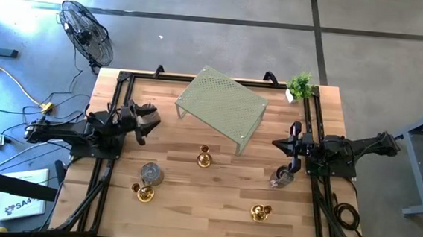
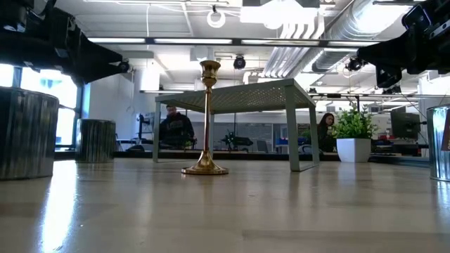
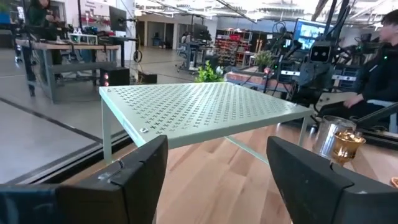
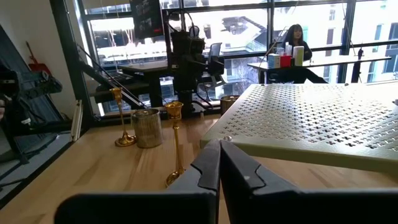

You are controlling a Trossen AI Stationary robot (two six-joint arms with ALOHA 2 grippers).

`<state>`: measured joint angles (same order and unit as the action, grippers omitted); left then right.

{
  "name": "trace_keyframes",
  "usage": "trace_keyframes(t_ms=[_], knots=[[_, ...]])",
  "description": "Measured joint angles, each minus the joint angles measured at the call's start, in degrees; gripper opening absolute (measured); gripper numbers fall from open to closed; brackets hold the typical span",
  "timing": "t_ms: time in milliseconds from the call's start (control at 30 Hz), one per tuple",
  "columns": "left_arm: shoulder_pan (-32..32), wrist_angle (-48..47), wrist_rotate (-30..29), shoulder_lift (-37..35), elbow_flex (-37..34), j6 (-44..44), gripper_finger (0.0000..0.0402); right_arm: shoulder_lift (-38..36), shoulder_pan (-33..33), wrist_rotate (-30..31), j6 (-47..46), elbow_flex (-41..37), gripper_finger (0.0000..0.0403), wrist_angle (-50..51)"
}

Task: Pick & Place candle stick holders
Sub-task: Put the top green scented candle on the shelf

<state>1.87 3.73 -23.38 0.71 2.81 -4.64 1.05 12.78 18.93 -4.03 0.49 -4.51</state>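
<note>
Three gold candle stick holders stand upright on their round bases on the table: one in the middle (image 1: 204, 159), one near left (image 1: 145, 194), one near right (image 1: 261, 212). A grey cup (image 1: 151, 174) stands by the near-left one, and another grey cup (image 1: 282, 177) stands at the right. My left gripper (image 1: 150, 123) is open and empty at the left, above the table, facing the green rack (image 3: 205, 106). My right gripper (image 1: 278, 143) is shut and empty at the right, above the right grey cup's far side. The middle gold holder also shows in the low view (image 2: 206, 119) and in the right wrist view (image 4: 176, 143).
The pale green perforated rack (image 1: 220, 104) stands on its legs at the table's far middle. A small potted plant (image 1: 300, 85) stands at the far right corner. A fan (image 1: 87, 31) stands on the floor beyond the far left corner. People sit in the room behind.
</note>
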Motion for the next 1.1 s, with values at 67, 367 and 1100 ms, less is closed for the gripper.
trace_keyframes(t_ms=[67,367,1100], knots=[[0.0,0.14,0.71,0.02,0.0,-0.19,0.027,0.01,0.02,-0.01,0.0,0.0,0.0002,0.0],[-0.02,-0.44,2.23,0.02,0.02,-0.09,0.027,0.01,0.02,-0.01,0.0,0.0,0.0001,0.02],[0.0,-1.04,-2.03,1.02,0.07,4.43,0.0386,0.0,0.0,0.0,0.0,0.0,0.0004,0.0]])
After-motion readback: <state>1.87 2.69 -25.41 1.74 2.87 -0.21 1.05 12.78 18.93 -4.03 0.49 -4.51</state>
